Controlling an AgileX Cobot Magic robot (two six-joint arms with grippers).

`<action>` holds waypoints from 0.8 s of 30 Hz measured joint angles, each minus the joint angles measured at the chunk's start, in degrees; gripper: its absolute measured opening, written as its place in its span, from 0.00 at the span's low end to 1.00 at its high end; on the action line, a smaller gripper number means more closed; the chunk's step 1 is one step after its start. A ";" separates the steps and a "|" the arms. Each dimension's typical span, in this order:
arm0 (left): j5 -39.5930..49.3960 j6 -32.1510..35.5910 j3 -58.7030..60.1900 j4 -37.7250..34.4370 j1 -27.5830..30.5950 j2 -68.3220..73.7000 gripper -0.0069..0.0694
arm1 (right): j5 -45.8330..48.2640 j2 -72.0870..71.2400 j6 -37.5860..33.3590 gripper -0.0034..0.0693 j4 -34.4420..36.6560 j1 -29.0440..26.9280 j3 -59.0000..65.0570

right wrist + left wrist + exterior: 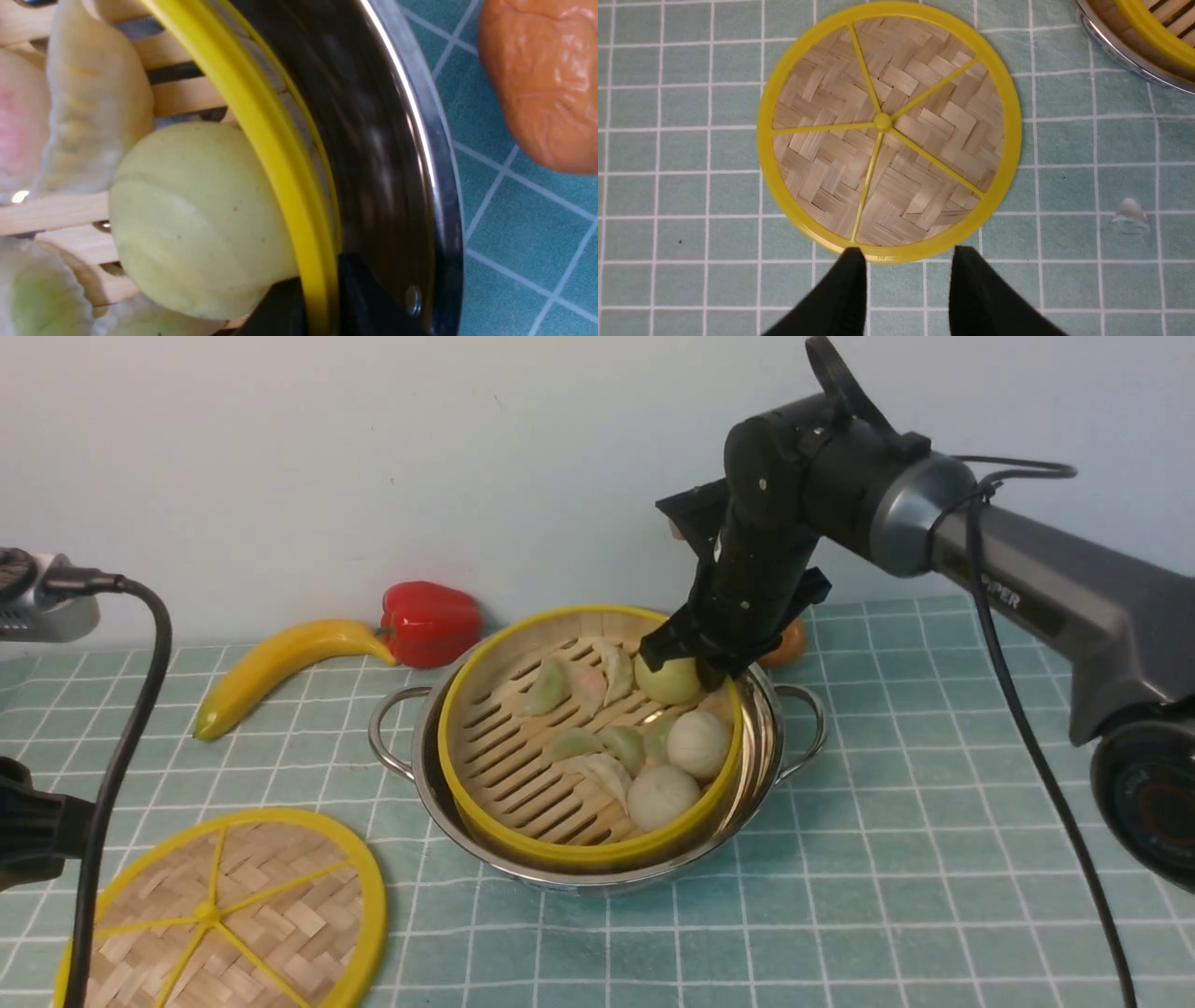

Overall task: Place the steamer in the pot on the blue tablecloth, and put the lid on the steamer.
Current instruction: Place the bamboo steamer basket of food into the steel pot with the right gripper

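Note:
The steamer (523, 756), a yellow-rimmed bamboo basket holding buns and dumplings, sits inside the shiny pot (782, 728) on the blue tablecloth (887, 859). My right gripper (695, 663) reaches down at the steamer's far right side. In the right wrist view its gripper (320, 280) is shut on the steamer's yellow rim (261, 121), one finger inside by a pale green bun (196, 219), the other between steamer and pot wall (373, 140). The woven lid (224, 915) lies flat at front left. My left gripper (909, 252) hangs open, fingertips high above the table.
A banana (280, 663) and a red pepper (429, 621) lie behind the pot on the left. An orange wrinkled fruit (787, 644) sits just behind the pot's right side, close to my right gripper. The left arm's black cable (112, 775) hangs over the lid's left side.

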 joint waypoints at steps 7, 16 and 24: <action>-2.45 0.67 0.00 0.00 0.00 4.04 0.41 | -0.38 0.00 0.00 0.40 0.67 -0.11 -0.15; -8.70 0.84 -0.05 0.05 0.00 12.73 0.41 | -0.50 -2.79 0.00 0.62 1.68 -1.62 -0.22; -13.25 0.84 -0.11 0.05 0.00 22.22 0.41 | -0.81 -19.69 -0.50 0.64 1.68 -4.11 -0.22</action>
